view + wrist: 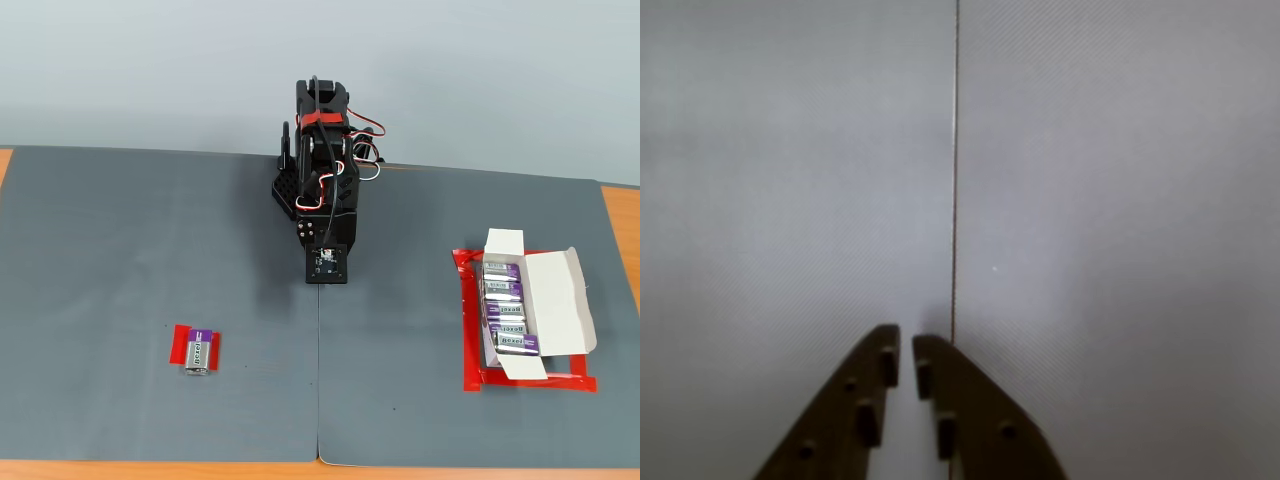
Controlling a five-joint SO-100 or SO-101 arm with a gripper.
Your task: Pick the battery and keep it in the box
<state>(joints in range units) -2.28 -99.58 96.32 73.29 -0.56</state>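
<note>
The battery (198, 352), purple and silver, lies on a flat red tape patch at the left of the grey mat in the fixed view. Far to the right stands the white box (556, 292) with its flaps folded out and several identical batteries (503, 305) lined up inside. My arm (322, 180) is folded at the back centre, between the two and well away from both. In the wrist view my gripper (906, 342) points down at bare mat, its dark fingers almost touching with nothing between them. Neither battery nor box shows in that view.
A red tape frame (470, 340) outlines the box. A seam (318, 380) runs between two grey mat sheets, and it also shows as a thin line, the seam (955, 180), just right of the fingertips. Orange table edge (620, 215) borders the mat.
</note>
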